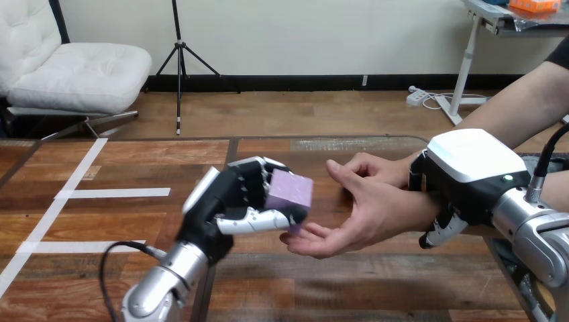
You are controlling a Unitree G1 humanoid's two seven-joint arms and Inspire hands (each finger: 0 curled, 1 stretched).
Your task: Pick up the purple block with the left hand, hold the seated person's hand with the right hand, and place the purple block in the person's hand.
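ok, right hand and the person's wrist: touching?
Touching. The head view shows the right hand wrapped round the person's wrist, its fingers curling under it with no gap.

Bright, even light leaves soft shadows and pale glare on the table (335,288).

The left hand (231,201) is showing a black palm and black-and-white jointed fingers (258,220), a white shell (201,191) running along its back; behind its wrist the left forearm (164,285) is gleaming silver — smooth and rounded. The right hand (470,181) is wearing a broad white shell (473,154) over black casing, a small green light (508,178) glowing at the shell's wrist end; behind it the right forearm (537,235) is shining silver too.
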